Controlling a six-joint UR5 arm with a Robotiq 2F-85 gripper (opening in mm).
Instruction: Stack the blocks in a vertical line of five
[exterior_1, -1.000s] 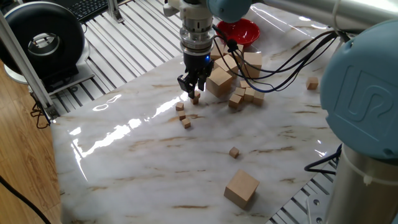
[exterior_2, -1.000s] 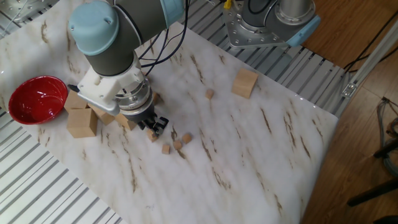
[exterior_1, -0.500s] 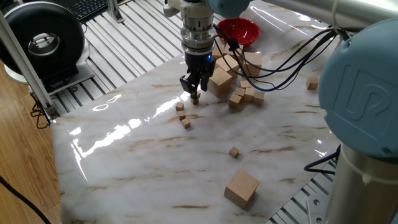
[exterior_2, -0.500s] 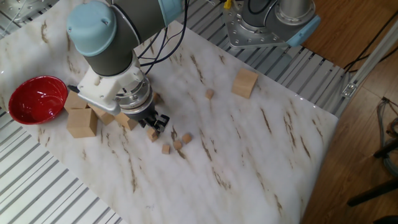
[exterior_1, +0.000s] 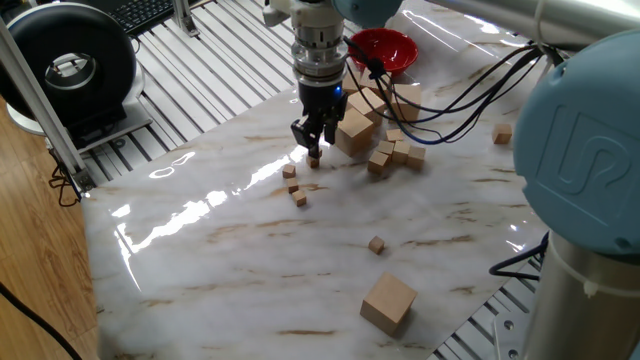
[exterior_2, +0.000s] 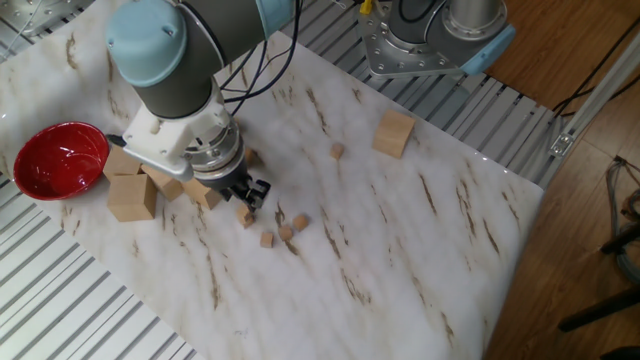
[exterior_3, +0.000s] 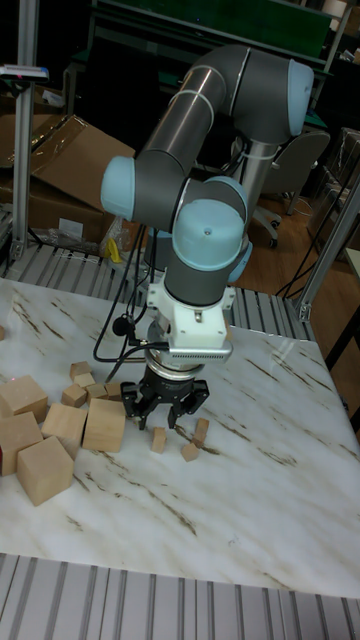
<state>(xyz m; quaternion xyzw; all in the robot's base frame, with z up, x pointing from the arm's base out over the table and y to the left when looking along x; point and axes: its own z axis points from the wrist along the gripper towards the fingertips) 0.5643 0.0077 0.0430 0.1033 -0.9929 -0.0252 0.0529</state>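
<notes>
Several tiny light-wood blocks lie loose on the marble table. One block sits just under my gripper, which hangs a little above it, open, with nothing between its fingers. Three more blocks lie in a short row toward the table's front-left, seen again as. Another block lies alone farther out. The block under my gripper rests on another.
Large wooden cubes and medium cubes crowd right behind the gripper. Another large cube stands alone near the table's edge. A red bowl sits at the corner. Cables hang beside the arm.
The gripper has risen slightly above the block beneath it. The blocks have not moved.
</notes>
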